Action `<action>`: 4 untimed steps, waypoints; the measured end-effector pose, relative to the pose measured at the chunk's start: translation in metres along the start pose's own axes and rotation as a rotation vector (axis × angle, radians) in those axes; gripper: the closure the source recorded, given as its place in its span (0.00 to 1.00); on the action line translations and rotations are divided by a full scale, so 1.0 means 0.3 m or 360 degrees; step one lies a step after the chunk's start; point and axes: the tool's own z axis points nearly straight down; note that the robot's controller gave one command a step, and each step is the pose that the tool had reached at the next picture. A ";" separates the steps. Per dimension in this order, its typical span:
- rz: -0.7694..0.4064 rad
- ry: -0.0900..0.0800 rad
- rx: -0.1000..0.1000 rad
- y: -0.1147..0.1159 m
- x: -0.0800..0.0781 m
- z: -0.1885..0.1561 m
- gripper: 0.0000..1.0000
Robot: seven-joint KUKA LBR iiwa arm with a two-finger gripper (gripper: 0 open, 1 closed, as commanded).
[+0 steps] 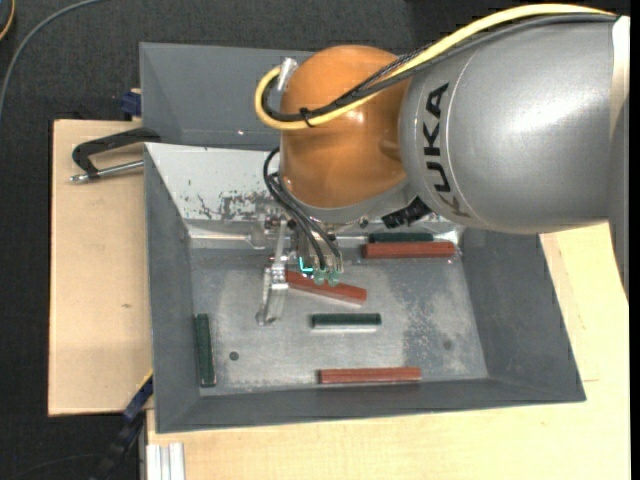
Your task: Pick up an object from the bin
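Note:
My gripper (267, 308) hangs below the orange cover, low over the bin's floor left of the middle. A short red-brown bar (335, 290) lies slanted right beside it, its left end tucked under the gripper's dark fittings. Just below that bar rests a dark green bar (345, 320), lying level and apart from the gripper. Whether anything is gripped cannot be made out.
Another red-brown bar (370, 375) lies along the front wall. A dark green bar (204, 350) stands along the left wall. At the back right a red-brown bar (408, 251) lies beside a dark green one (400, 236). The arm covers the bin's back right.

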 end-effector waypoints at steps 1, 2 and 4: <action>0.0150 -0.0008 0.0002 -0.174 -0.114 0.028 0.00; 0.0328 0.0011 0.0006 -0.279 -0.172 0.337 0.00; 0.0245 0.0000 0.0000 -0.343 -0.215 0.538 1.00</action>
